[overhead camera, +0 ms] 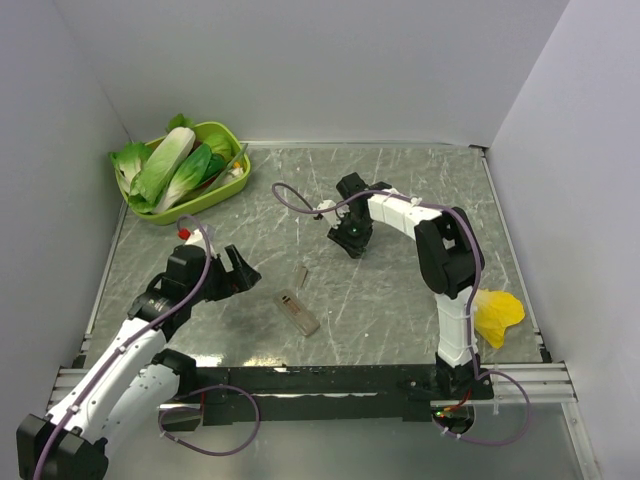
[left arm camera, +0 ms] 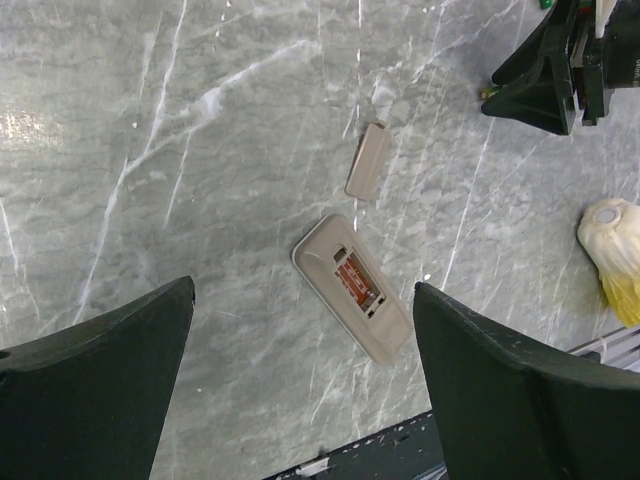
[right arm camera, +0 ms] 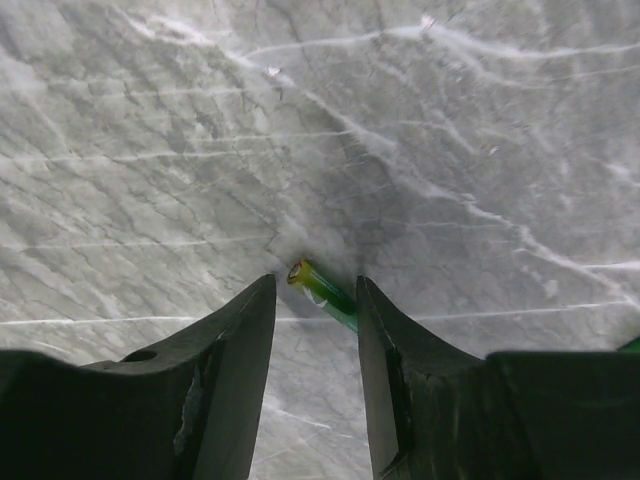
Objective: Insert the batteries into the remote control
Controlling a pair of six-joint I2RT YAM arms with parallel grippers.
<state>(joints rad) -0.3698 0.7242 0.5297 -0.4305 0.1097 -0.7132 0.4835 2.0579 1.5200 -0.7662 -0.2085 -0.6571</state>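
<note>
The remote control (overhead camera: 298, 311) lies grey-brown side up in the middle of the table, its battery bay (left arm camera: 357, 285) open and showing orange inside. Its loose cover (left arm camera: 367, 160) lies just beyond it. My left gripper (left arm camera: 304, 285) hovers wide open to the left of the remote (left arm camera: 380, 335), touching nothing. One of the batteries (right arm camera: 322, 291), green with a yellow end, lies slantwise on the table between the fingertips of my right gripper (right arm camera: 315, 280). The jaws are narrowed around it: its far end meets the right finger, with a small gap at the left finger. My right gripper (overhead camera: 352, 240) points down at mid-table.
A green tray (overhead camera: 235, 175) of leafy vegetables stands at the back left. A cream and yellow lump (overhead camera: 497, 312) lies by the right arm's base, also seen from the left wrist (left arm camera: 612, 250). A green sliver (right arm camera: 632, 345) shows at the right edge.
</note>
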